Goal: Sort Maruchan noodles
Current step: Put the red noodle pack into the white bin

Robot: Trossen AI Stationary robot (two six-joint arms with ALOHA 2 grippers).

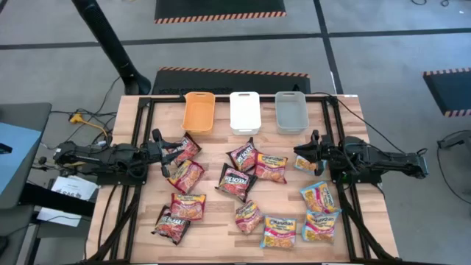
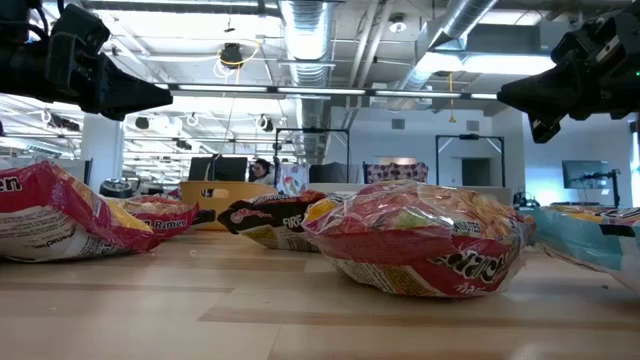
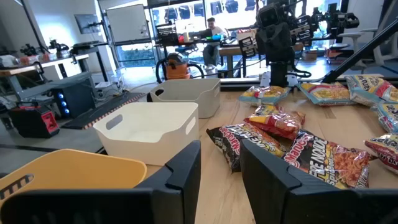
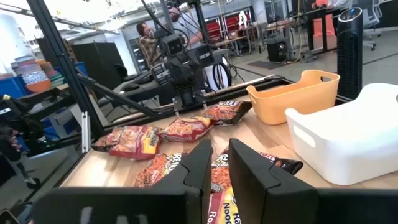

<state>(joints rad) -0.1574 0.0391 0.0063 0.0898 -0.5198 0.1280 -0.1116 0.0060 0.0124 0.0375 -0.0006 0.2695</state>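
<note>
Maruchan noodles (image 1: 239, 182) are seen scattered across the table (image 1: 213, 243). Left gripper (image 1: 163, 153) and right gripper (image 1: 302, 154) are held narrowly parted, empty. The packets are judged light, crinkly, brittle inside; a crimped edge is best pinched.

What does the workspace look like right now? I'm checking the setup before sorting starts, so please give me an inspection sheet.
Surface: pale wooden tabletop inside a black frame.
Job's things: flat plastic ramen packets scattered over the table, red-orange on the left, yellow-and-blue on the right; none in a bin.
Clutter: orange plastic bin, white plastic bin and grey plastic bin in a row at the far edge, all empty.
Grippers: left gripper and right gripper raised over the packets, fingers apart, holding nothing.
Cables: black and yellow leads on the floor by the left arm.
Surroundings: person seated at a distant desk.
</note>
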